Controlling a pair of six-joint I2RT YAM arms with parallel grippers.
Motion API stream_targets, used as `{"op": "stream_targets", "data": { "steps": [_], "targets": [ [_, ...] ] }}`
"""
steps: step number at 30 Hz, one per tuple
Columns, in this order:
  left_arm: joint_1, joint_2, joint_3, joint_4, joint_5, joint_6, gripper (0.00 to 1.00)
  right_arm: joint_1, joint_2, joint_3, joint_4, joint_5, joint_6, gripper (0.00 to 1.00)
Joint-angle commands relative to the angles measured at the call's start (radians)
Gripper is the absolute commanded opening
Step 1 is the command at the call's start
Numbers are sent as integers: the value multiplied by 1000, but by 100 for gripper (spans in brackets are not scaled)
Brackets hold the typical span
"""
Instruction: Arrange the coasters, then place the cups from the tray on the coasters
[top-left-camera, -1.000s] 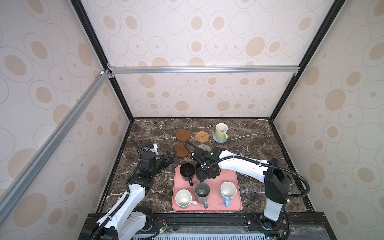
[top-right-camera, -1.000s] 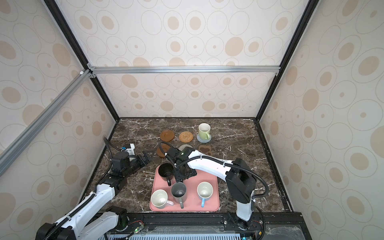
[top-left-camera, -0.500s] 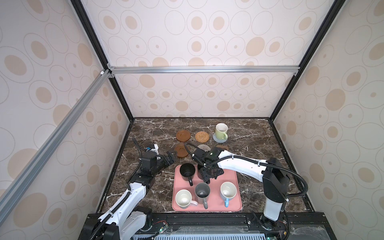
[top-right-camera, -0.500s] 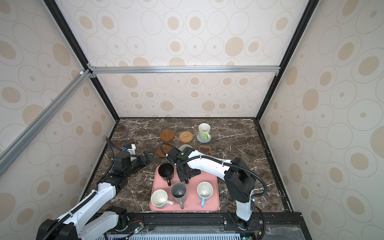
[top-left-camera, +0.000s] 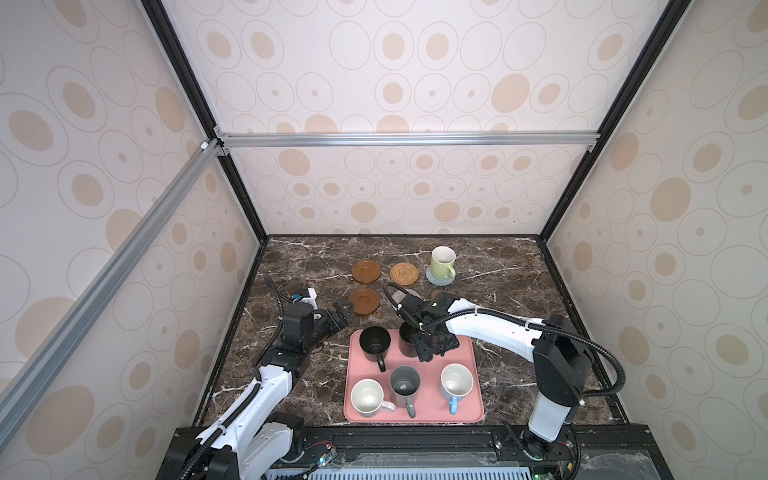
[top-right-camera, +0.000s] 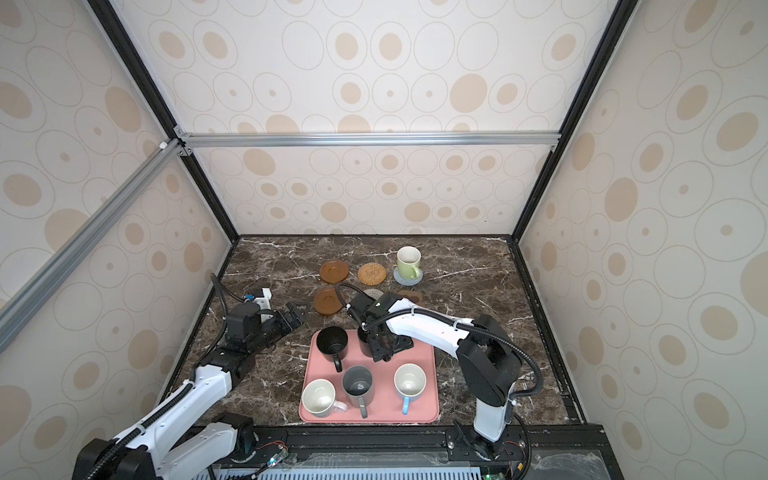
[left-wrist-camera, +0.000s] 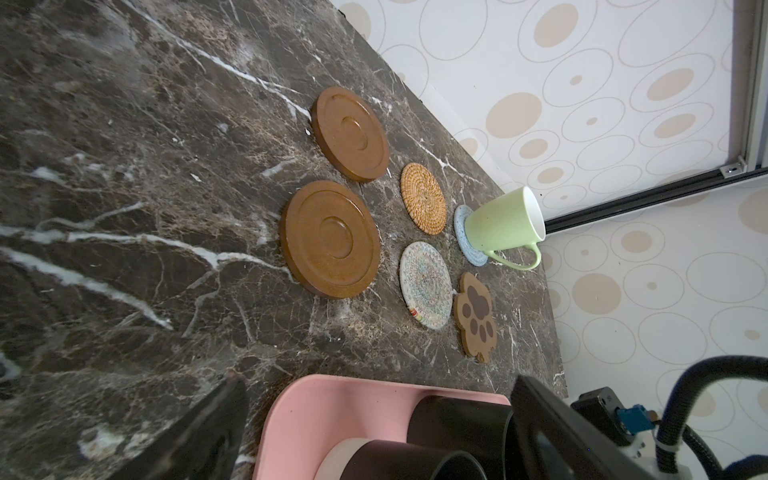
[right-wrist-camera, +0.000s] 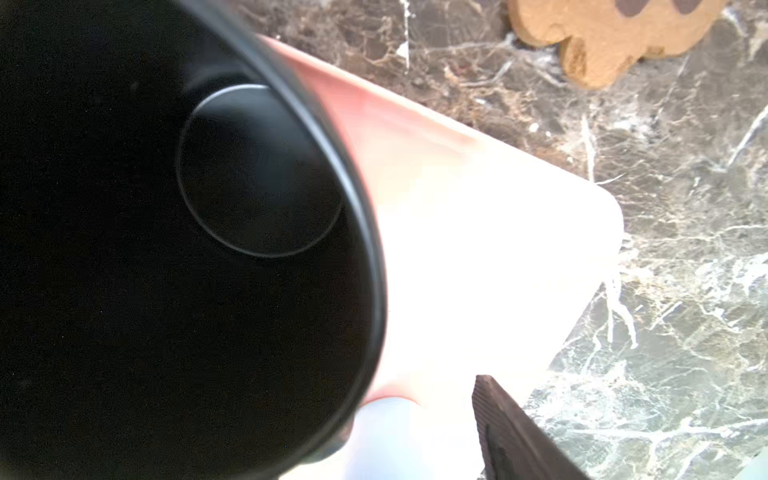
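Both top views share the whole table (top-left-camera: 498, 257) from high above; wrist views are close

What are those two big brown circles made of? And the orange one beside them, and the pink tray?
The brown discs look like wood, or maybe pressed fibre. They are matte, with thick edges and rings cut into the top. The orange coaster looks like woven rattan, with braided strands coiled in a spiral. The tray is smooth and evenly pink with rounded corners, probably silicone or soft plastic. I can't tell which.
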Motion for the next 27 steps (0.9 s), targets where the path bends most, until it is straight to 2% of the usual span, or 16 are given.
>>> {"op": "stream_targets", "data": {
  "steps": [1,11,27],
  "targets": [
    [7,-21,38,-12,-6,-5,100,-3,-32,-15,21,4,-14,71],
    [6,-36,26,-14,-12,-9,100,-3,-56,-59,133,-105,-63,67],
    [6,-45,31,-23,-9,-1,100,-2,-87,-187,322,-80,-94,58]
  ]
}}
